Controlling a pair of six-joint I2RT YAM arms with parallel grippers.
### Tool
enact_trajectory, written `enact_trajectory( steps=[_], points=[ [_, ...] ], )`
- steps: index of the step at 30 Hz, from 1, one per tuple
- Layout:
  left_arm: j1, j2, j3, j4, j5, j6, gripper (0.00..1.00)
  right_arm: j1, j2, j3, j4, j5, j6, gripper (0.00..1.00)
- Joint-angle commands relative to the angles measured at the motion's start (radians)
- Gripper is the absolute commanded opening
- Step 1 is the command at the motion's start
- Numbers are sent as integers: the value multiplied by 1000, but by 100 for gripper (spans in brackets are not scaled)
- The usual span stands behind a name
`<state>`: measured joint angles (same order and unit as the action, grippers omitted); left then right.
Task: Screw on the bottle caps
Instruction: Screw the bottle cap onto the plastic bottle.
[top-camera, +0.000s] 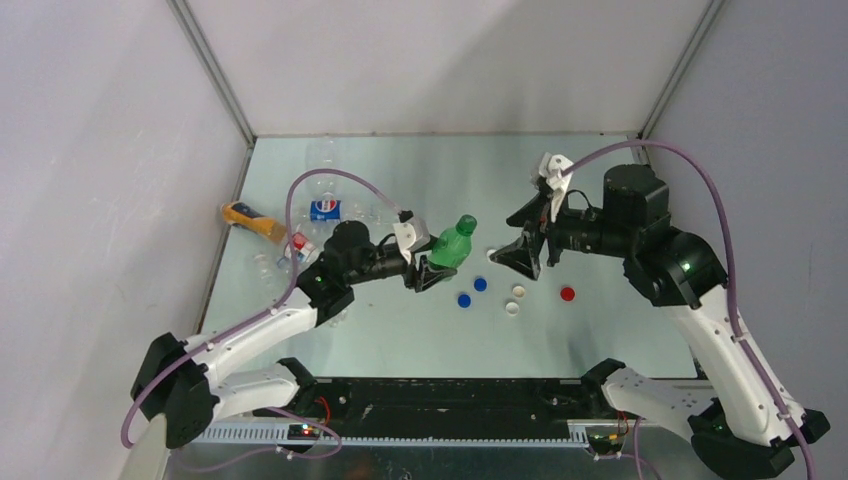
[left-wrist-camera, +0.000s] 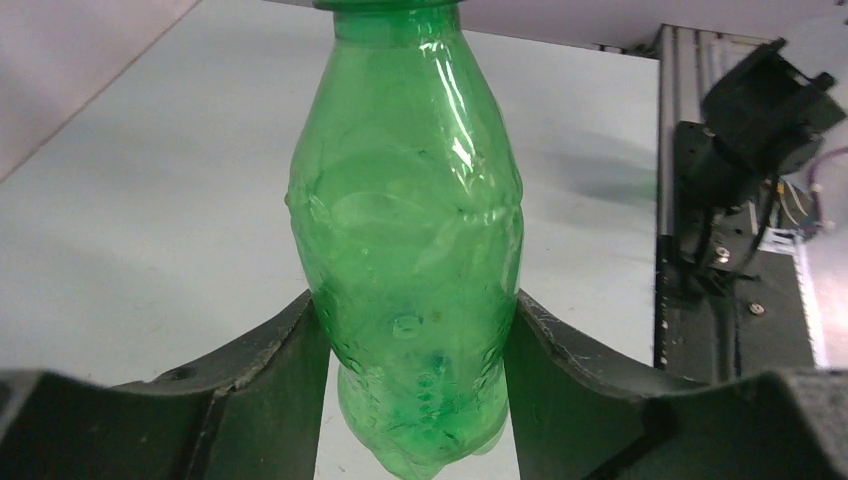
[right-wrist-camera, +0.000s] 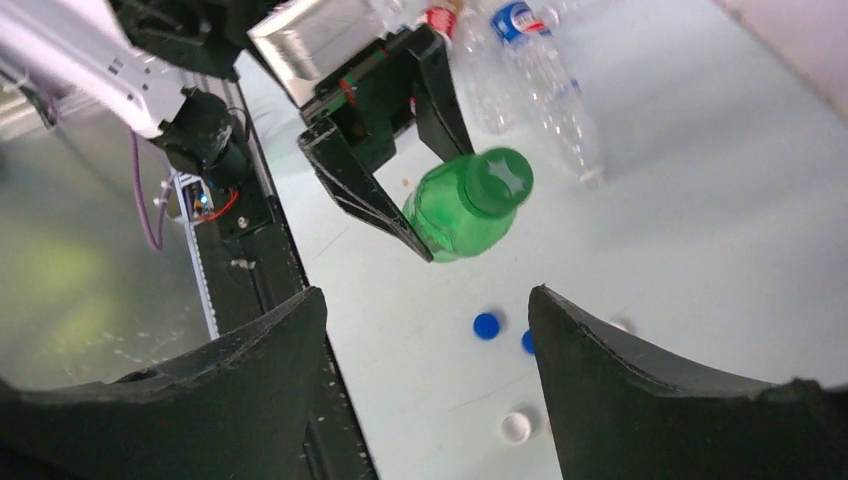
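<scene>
Over table (top-camera: 600, 330), left gripper (top-camera: 425, 270) clamps green bottle (top-camera: 452, 243)

Left pincer (left-wrist-camera: 415, 325) clamped, right pincer (right-wrist-camera: 425, 300) spread

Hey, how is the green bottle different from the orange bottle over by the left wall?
The green bottle is gripped at its lower body by the left gripper and held tilted off the table. The orange bottle lies on its side on the table, with no gripper touching it. The green bottle is near the middle; the orange bottle is at the left edge. Both are small plastic bottles.
</scene>
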<state>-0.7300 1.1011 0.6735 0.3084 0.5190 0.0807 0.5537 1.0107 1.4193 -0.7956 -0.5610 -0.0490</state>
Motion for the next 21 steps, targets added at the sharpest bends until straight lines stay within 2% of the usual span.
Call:
enact_trajectory(
  steps=[1, 4, 11, 21],
  points=[
    [5, -38, 71, -90, 120, 56, 0, -3, -22, 9, 35, -171, -282, 76],
    [4, -57, 80, -134, 169, 74, 0, -3, 0, 36, -24, -229, -369, 74],
    [3, -76, 110, -247, 242, 149, 0, 32, 95, 181, -198, -234, -534, 69],
    [2, -98, 139, -348, 283, 212, 0, 102, 211, 272, -294, -223, -580, 61]
  ],
)
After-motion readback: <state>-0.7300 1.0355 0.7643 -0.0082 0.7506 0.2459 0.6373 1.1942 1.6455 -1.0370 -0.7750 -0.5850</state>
